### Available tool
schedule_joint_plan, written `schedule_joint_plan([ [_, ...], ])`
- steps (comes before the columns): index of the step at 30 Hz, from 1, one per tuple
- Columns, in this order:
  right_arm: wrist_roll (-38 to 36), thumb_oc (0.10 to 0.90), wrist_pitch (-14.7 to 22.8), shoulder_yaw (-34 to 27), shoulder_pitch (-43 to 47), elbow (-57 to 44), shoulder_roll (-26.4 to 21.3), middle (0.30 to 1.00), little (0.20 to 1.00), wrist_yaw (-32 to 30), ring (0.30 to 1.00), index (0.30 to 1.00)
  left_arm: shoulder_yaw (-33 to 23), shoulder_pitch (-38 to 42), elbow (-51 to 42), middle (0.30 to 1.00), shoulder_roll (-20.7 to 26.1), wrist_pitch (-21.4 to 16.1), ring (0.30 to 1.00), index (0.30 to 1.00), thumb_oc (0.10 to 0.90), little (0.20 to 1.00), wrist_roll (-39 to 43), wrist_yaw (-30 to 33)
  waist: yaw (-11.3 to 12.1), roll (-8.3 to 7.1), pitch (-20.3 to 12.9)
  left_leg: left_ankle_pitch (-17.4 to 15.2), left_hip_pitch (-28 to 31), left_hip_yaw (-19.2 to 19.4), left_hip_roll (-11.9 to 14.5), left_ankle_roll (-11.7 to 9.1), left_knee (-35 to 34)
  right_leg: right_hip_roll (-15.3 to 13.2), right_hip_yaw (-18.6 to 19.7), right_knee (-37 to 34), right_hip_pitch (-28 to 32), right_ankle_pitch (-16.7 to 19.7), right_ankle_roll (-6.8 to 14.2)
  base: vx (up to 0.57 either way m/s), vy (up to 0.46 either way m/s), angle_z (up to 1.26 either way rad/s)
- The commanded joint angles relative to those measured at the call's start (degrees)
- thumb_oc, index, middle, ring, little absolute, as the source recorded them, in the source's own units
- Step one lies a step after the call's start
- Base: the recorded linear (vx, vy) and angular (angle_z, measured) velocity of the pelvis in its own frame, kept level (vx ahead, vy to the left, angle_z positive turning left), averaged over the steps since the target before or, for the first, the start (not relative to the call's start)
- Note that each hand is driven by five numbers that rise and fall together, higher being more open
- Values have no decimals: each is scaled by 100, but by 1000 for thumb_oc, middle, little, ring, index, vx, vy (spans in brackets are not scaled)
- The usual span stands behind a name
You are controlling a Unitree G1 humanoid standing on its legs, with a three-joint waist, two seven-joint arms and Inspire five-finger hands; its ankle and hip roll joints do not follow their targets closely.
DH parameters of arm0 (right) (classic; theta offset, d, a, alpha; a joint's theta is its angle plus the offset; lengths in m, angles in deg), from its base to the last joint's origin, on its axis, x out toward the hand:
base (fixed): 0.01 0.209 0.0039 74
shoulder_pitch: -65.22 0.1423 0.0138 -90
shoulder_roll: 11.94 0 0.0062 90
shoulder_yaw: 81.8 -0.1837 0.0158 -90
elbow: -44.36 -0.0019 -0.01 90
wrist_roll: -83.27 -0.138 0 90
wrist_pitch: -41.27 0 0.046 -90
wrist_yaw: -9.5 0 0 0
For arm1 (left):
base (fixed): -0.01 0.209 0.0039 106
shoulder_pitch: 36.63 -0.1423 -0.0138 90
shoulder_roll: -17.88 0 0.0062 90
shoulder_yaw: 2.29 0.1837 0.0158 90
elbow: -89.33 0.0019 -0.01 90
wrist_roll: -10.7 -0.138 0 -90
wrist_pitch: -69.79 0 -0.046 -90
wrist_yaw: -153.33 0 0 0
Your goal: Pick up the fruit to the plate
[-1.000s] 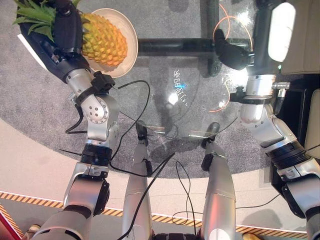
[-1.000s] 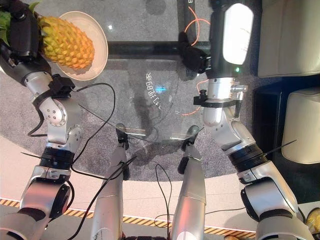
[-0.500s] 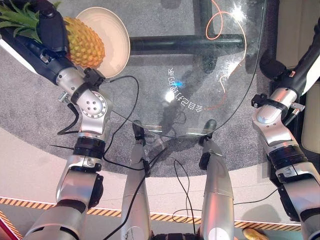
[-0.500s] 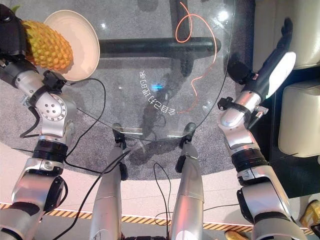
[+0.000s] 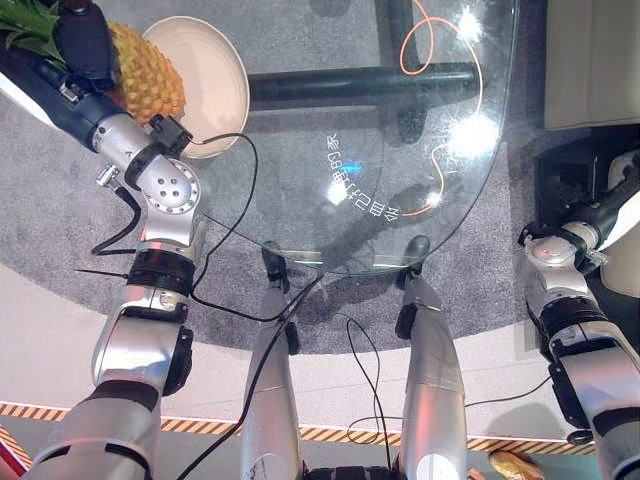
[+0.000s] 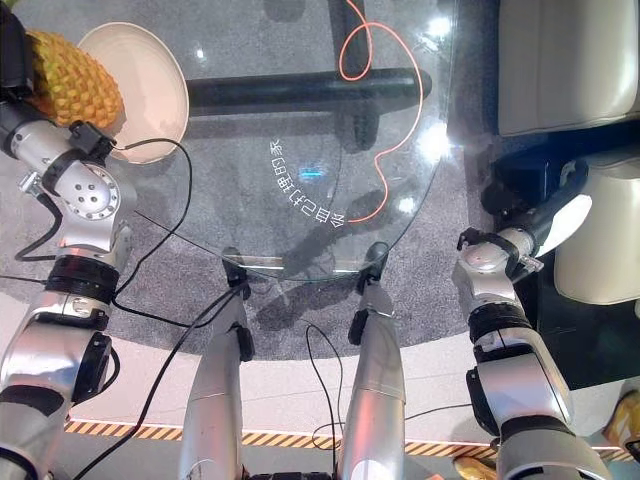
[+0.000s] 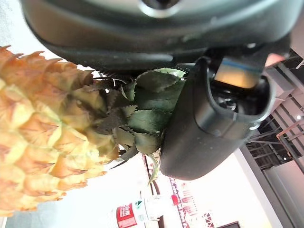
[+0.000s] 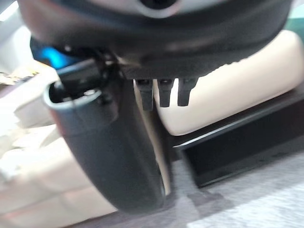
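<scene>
**Pineapple in my left hand at the plate's edge, right arm out by the seats**

My left hand (image 5: 82, 40) is wrapped round the pineapple (image 5: 148, 76) where the fruit meets its green crown; the left wrist view shows the thumb (image 7: 209, 123) pressed into the leaves, so the hand is clamped on it. The fruit lies tilted over the left rim of the cream plate (image 5: 215, 80), partly above it; I cannot tell whether it touches the plate.

The plate sits at the far left of the round glass table (image 5: 470, 200). The near glass edge curves just ahead of me, with open glass from the plate across to the right edge. An orange cable (image 5: 425, 45) loops by the far right part of the glass, over the dark bar (image 5: 350, 85) below. Grey carpet (image 5: 60, 230) lies left of the table and runs under it, with pale floor nearer me.

My right hand (image 8: 111, 152) is off the table's right side, next to the cream seats (image 6: 570, 60). Its fingers are spread open in the right wrist view, holding nothing.

Since a second ago the right arm has swung from above the glass out to the right and down. The pineapple remains in the left grip by the plate, though the camera has shifted.

Bright writing shows on the glass (image 5: 355, 185); I cannot read it.
</scene>
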Motion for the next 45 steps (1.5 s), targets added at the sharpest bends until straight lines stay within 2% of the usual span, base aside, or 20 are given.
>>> schedule_joint_plan([
  [1,-16,800,3,-130,66,448,-129,900,900,239,900,900,120,863,-88,300,739,-694,300,300,100,200,-49,-61,167,-160,-153,-571,-109,-105,39,-191,620,108,-144,-560,500,42,227,0,0,0],
  [6,-125,800,-399,-127,49,828,-130,900,900,762,900,900,215,955,102,300,716,-642,300,300,100,200,-7,-95,174,-169,-153,-582,-112,-118,50,-186,679,108,-147,-521,518,20,222,0,0,0],
  [9,-138,800,-668,-72,-3,1005,-122,900,900,1277,900,900,270,993,174,300,735,-585,300,300,100,200,23,-131,174,-182,-153,-587,-112,-122,69,-189,717,110,-153,-489,524,8,213,0,0,0],
  [17,-73,800,-1075,120,-61,1215,-45,900,900,2165,900,900,366,1089,315,300,736,-486,300,300,100,200,90,-357,164,-231,-153,-578,-93,-138,84,-189,746,142,-136,-451,536,-1,197,0,0,0],
  [24,-56,800,-1591,302,-34,1375,16,900,900,3074,900,900,471,1242,407,300,746,-341,300,300,100,200,158,-656,158,-267,-153,-562,-106,-144,106,-210,768,169,-117,-430,525,-5,192,0,0,0],
  [34,7,800,-1712,390,-37,1492,-11,900,900,3516,900,900,547,1304,605,300,773,-298,300,300,100,200,278,-922,142,-303,-153,-547,-115,-164,118,-223,796,200,-98,-411,528,-11,176,0,0,0],
  [45,79,800,-1752,415,-9,1434,-20,900,900,3538,900,900,670,1453,781,300,774,-293,300,300,100,200,306,-1042,93,-316,-153,-540,-152,-168,125,-230,845,220,-46,-390,487,2,173,3,4,-1],
])
